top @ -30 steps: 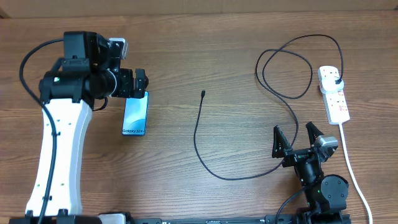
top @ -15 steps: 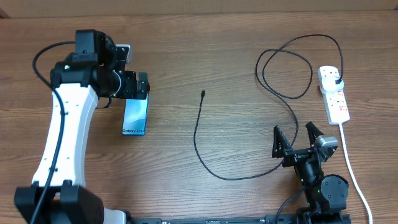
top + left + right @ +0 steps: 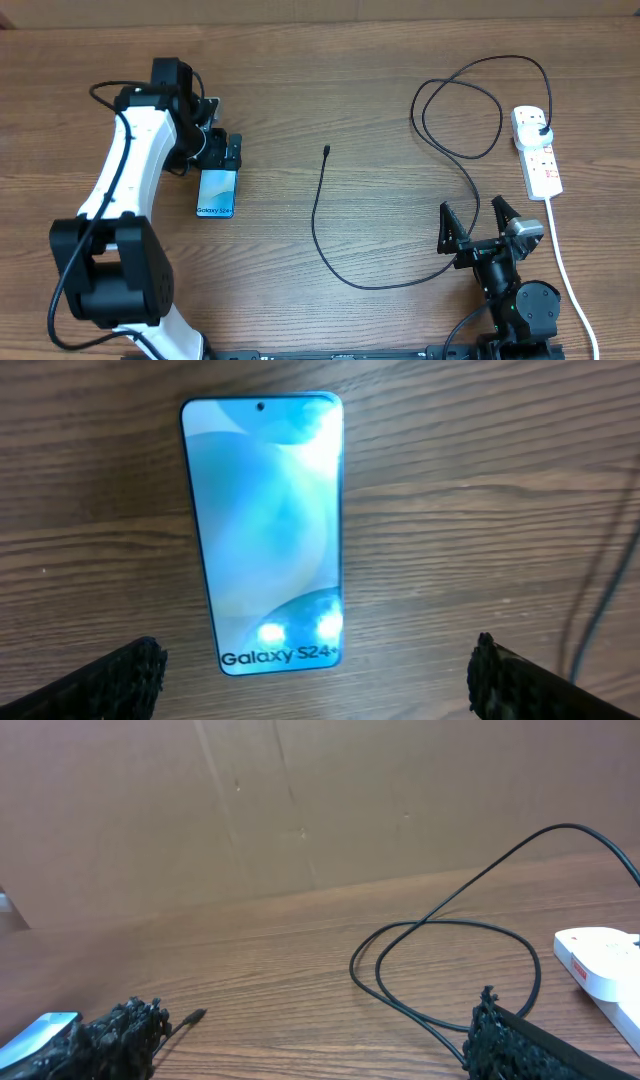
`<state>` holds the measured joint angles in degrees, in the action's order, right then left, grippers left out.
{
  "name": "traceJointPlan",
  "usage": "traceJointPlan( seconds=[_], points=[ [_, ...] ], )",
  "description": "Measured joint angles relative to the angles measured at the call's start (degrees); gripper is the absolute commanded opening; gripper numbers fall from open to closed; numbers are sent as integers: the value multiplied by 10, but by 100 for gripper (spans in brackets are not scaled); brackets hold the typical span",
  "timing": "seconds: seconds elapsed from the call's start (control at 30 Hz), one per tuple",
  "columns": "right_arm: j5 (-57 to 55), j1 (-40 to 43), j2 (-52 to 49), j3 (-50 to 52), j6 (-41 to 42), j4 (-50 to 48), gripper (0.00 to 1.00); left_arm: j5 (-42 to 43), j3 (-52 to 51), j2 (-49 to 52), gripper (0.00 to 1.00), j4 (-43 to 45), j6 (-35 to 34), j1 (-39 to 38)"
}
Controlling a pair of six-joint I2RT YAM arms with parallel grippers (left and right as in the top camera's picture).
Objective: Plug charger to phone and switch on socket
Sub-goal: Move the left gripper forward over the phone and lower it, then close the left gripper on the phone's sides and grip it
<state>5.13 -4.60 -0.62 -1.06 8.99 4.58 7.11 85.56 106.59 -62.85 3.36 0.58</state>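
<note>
Left tool (image 3: 224, 157), jaws apart, hovers over the phone (image 3: 265, 530), marked "Galaxy S24+", which lies flat left of the worktop's middle. Right tool (image 3: 473, 222), jaws likewise apart, sits at the front right. Closing on so slim a phone could skid it. The charger (image 3: 316, 215) lies mid-worktop, plugged into the power strip (image 3: 540, 165).

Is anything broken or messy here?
Nothing looks broken or spilled. The charger is a bit messy: it curls in a loose loop near the socket and crosses over itself. Its tip lies well apart from the phone, which lies flat with its screen lit.
</note>
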Motion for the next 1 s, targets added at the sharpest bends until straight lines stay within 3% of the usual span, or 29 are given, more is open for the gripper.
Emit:
traceJointPlan(
  seconds=[0.6,1.0],
  points=[
    [0,0,0,0,0,0,100,-36,0,95,100,19,15,-6],
    [0,0,0,0,0,0,100,-54,0,100,99,42,15,-28]
  ],
)
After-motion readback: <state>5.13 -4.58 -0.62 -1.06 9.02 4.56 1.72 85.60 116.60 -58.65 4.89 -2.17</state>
